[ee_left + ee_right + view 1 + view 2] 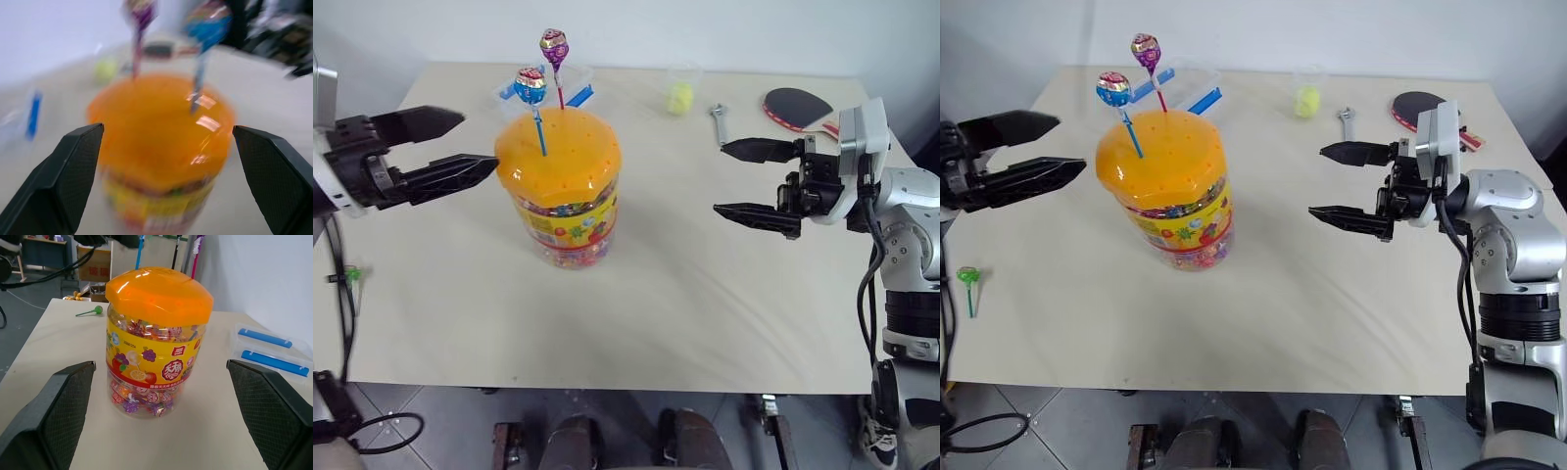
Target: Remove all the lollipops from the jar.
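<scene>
Two lollipops stand in the jar [563, 186] in the head views: the blue lollipop [530, 85] and the purple lollipop [553, 44], their sticks pushed through holes in the domed orange lid. The green lollipop [967, 277] lies on the counter [705, 304] by its left edge, already out. I judge each one light, with a thin stick that could bend and a slick wrapper, so I would pinch the stick just under the head and draw straight up. The left gripper [460, 145] hangs beside the lid, jaws spread and empty. The right gripper [744, 181] waits well apart on the far side, also spread and empty. Open counter surrounds the jar, with a clear cup [681, 90], a wrench [720, 119] and a paddle [795, 106] towards the back.

Left wrist view: both fingers [63, 186] flank the lid with the two sticks rising beyond; the approach looks clear.

Right wrist view: the jar stands upright between the spread fingers [54, 416], untouched. A clear tray with blue bars [266, 350] lies beside it. I expect the jar may tip if a stick binds.
</scene>
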`<state>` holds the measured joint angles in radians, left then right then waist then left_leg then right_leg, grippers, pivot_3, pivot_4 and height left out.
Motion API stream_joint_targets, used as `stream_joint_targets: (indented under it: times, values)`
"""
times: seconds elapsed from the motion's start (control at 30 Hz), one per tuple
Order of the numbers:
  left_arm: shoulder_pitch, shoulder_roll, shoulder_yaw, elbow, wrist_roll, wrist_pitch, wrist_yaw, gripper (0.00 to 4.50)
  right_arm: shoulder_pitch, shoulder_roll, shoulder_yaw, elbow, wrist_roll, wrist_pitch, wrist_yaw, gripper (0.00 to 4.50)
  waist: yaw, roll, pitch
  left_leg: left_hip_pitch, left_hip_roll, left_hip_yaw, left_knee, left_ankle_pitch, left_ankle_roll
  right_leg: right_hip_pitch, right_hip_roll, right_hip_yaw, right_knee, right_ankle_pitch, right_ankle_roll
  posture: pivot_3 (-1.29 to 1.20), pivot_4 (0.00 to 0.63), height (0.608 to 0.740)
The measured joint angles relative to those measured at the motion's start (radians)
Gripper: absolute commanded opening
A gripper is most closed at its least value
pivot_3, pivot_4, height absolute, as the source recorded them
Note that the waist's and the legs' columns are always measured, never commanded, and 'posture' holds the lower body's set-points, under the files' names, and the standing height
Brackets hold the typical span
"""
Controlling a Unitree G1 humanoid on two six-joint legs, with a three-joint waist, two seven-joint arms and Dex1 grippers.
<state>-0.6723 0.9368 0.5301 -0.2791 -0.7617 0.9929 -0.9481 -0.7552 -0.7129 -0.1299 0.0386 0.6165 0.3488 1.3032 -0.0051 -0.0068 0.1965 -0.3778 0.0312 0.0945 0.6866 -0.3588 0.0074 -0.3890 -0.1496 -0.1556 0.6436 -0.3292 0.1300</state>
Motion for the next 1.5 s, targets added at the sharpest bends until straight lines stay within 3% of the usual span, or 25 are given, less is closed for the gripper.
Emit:
stream_joint_targets:
  times: [0.3,0.33,0.43,0.8,1.17,1.37,1.5]
  values:
    - [-0.12,-0.15,-0.253,0.223,0.06,-0.278,-0.124,4.48,0.063,-0.003,-0.026,-0.073,0.008,0.002,-0.044,4.5,0.005,0.0,0.0,-0.012,0.0,-0.003,0.012,-0.001,0.002,-0.004,0.0,-0.002,0.001,0.0,0.0,0.0,0.15,0.74]
    - [-0.135,-0.151,-0.266,0.243,0.071,-0.298,-0.128,4.3,0.066,-0.003,-0.03,-0.077,0.01,0.002,-0.049,4.5,0.004,0.0,0.0,-0.012,0.0,-0.003,0.012,-0.001,0.002,-0.004,0.0,-0.002,0.001,0.0,0.0,0.0,0.15,0.74]
    - [-0.19,-0.193,-0.311,0.32,0.105,-0.383,-0.151,3.63,0.089,-0.011,-0.046,-0.1,0.017,0.005,-0.068,4.5,0.005,0.0,0.0,-0.012,0.0,-0.003,0.012,-0.001,0.002,-0.004,0.0,-0.002,0.001,0.0,0.0,0.0,0.15,0.74]
    - [-0.272,-0.216,-0.344,0.365,0.092,-0.379,-0.164,0.13,0.14,-0.03,-0.075,-0.153,0.035,0.007,-0.102,4.5,0.003,0.0,0.0,-0.012,0.0,-0.003,0.013,-0.001,0.002,-0.004,0.0,-0.002,0.001,0.0,0.0,0.0,0.15,0.74]
    - [-0.411,-0.193,-0.292,0.311,0.038,-0.283,-0.024,0.04,0.122,-0.029,-0.071,-0.127,0.033,0.002,-0.094,4.5,0.001,0.0,0.0,-0.012,0.0,-0.004,0.013,-0.001,0.002,-0.004,0.0,-0.002,0.001,0.0,0.0,0.0,0.15,0.74]
    - [-0.448,-0.018,-0.277,0.327,0.103,-0.047,0.217,0.04,0.096,-0.027,-0.063,-0.104,0.031,0.001,-0.077,4.5,-0.004,0.0,0.0,-0.01,0.0,-0.004,0.011,-0.001,0.002,-0.004,0.0,-0.002,0.001,0.0,0.0,0.0,0.15,0.74]
    - [-0.401,0.077,-0.273,0.331,0.135,0.111,0.296,0.04,0.079,-0.024,-0.052,-0.077,0.031,0.001,-0.054,4.5,-0.001,0.0,0.0,-0.011,0.0,-0.004,0.012,-0.001,0.002,-0.004,0.0,-0.001,0.002,0.0,0.0,0.0,0.15,0.74]
